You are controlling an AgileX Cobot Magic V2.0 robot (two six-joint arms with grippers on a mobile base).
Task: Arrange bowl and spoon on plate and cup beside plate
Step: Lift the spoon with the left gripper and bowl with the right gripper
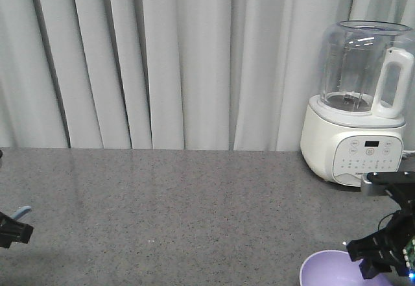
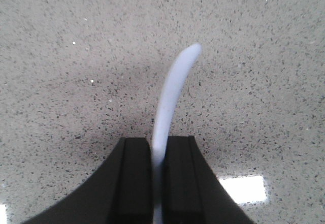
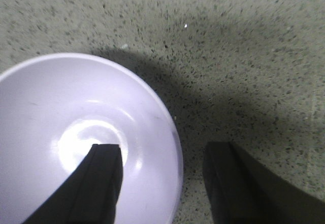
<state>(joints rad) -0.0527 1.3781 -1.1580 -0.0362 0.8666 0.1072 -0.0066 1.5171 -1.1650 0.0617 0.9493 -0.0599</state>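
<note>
One spoon (image 2: 173,89) clamped in left hand (image 2: 158,144), right hand (image 3: 162,155) apart astride one bowl (image 3: 45,102)

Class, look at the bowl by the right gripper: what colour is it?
Plain pale lavender-purple, with no pattern. The bowl shows best in the right wrist view.

Grey speckled stone counter (image 1: 194,202) fills the near half of the front view, w/ a faint glare streak left of centre; in the left wrist view a bright rectangular reflection (image 2: 244,189) sits on it. Far right stands a white blender-type appliance (image 1: 324,143): clear jar (image 1: 350,65) on top, white handle (image 1: 393,83) on the jar's right, button panel (image 1: 369,157) w/ small dark display in front. Behind, a pale grey curtain (image 1: 162,59) hangs in vertical folds across the full width.
</note>
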